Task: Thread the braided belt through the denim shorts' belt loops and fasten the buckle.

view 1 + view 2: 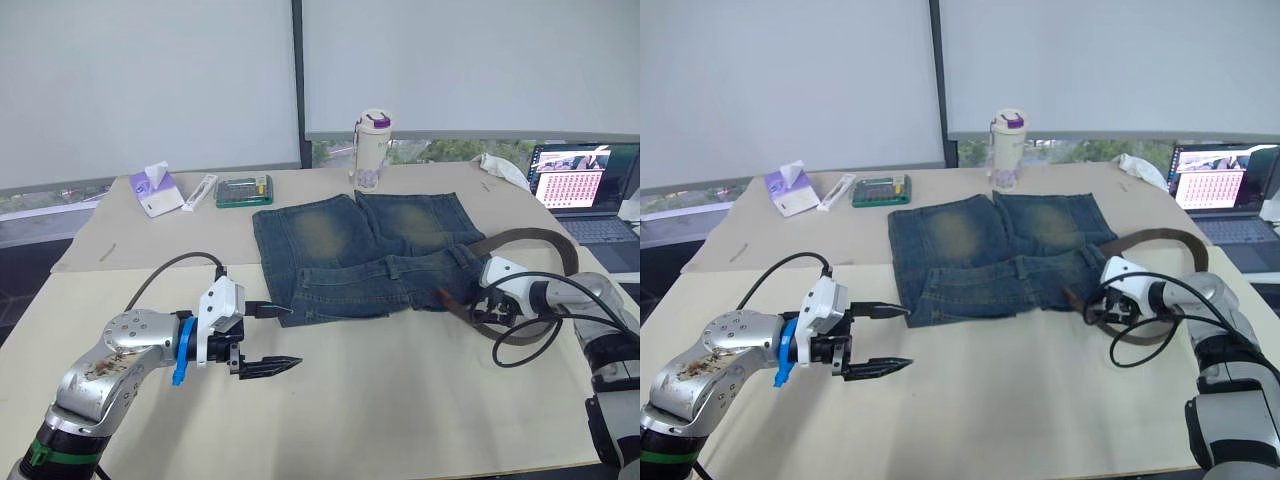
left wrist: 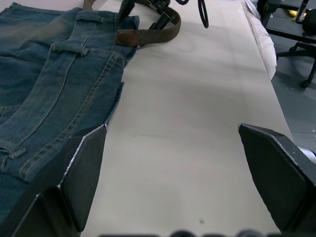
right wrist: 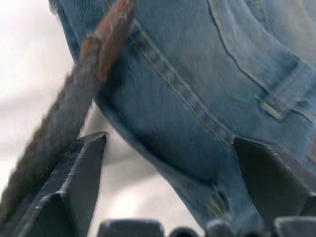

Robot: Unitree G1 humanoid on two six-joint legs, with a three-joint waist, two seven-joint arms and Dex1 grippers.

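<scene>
Denim shorts (image 1: pixel 365 255) are spread flat on the tabletop (image 1: pixel 400 400), waistband toward the robot. Braided belt (image 1: pixel 530 240) is looped at their right corner, beside the right pincer (image 1: pixel 1102 305), whose fingers are spread. Left pincer (image 1: pixel 272 340) is held apart near the left corner.

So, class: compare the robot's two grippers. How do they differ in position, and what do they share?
The left gripper hovers over bare table beside the denim shorts; the right gripper sits at the shorts' waistband corner, by the braided belt. Both are open, holding nothing.
</scene>
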